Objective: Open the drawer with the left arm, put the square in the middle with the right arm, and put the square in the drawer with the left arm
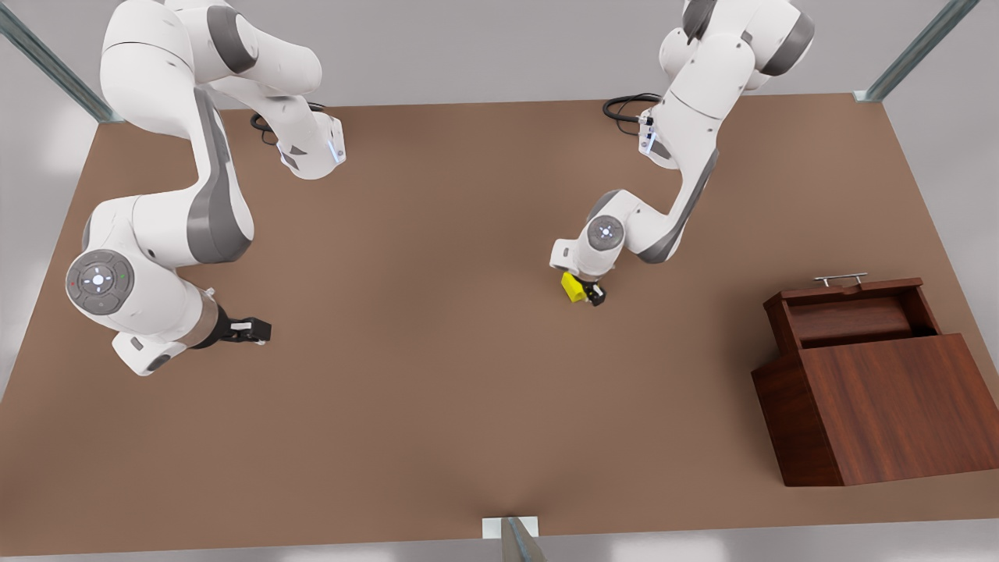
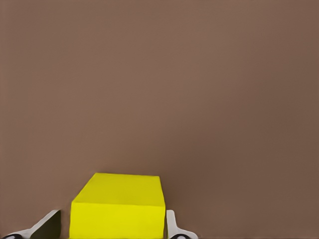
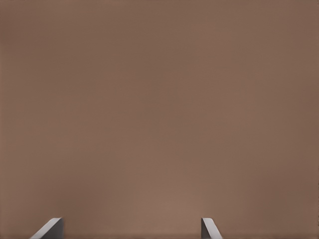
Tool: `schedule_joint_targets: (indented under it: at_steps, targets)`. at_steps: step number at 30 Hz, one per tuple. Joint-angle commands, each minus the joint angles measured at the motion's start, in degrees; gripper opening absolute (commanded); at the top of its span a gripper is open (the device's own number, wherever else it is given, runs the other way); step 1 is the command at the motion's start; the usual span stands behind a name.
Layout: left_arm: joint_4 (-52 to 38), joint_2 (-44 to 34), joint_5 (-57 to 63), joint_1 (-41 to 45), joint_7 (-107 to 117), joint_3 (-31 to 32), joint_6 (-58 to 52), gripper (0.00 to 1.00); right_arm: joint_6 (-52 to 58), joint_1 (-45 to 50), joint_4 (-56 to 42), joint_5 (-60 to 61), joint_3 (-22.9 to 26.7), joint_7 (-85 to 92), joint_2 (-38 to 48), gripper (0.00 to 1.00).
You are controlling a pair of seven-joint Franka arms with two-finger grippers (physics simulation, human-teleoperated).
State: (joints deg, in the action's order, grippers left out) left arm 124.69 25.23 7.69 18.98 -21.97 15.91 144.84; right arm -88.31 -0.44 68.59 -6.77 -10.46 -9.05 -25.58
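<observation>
Two robot arms are seen, each with one gripper [image 1: 587, 295] [image 1: 254, 331]. One yellow cube [image 1: 573, 287], one wooden cabinet [image 1: 882, 406] and one drawer [image 1: 847, 316] are counted on one table [image 1: 437, 351].

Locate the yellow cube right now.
The square sits between the fingers of the left gripper near the table's middle in the front view, well to the front view's left of the open drawer.

Matt yellow square [image 2: 117, 211], glossy wooden drawer [image 1: 851, 316], matt brown table [image 1: 429, 375].
</observation>
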Motion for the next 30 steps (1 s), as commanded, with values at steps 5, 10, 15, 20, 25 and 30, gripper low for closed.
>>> schedule_joint_targets:
  at_steps: [5,10,15,20,25,30]
  targets:
    - [0.21,0.53,1.37,0.09,0.00,0.00,0.00,1.00,-0.10,0.00,0.14,0.00,0.00,0.00,-0.26,1.00]
    - [0.21,1.67,1.80,0.62,-0.09,0.00,1.06,0.97,-0.10,0.00,0.14,0.00,0.00,0.00,-0.44,1.00]
    - [0.21,2.11,4.53,0.62,-1.32,0.00,1.06,0.97,-0.10,0.00,0.14,0.00,0.00,0.00,-0.44,1.00]
    - [0.21,2.20,4.44,0.53,-0.44,0.00,0.97,0.74,0.07,0.00,0.14,0.00,0.00,0.09,-0.35,1.00]
    - [0.12,2.11,4.44,0.62,-0.44,0.00,0.97,0.74,-0.02,-0.09,0.14,0.00,0.00,0.09,-0.44,1.00]
    - [0.12,1.93,4.09,0.44,-0.44,0.00,0.53,0.74,-0.10,-0.18,0.14,0.00,0.08,0.09,-0.44,1.00]
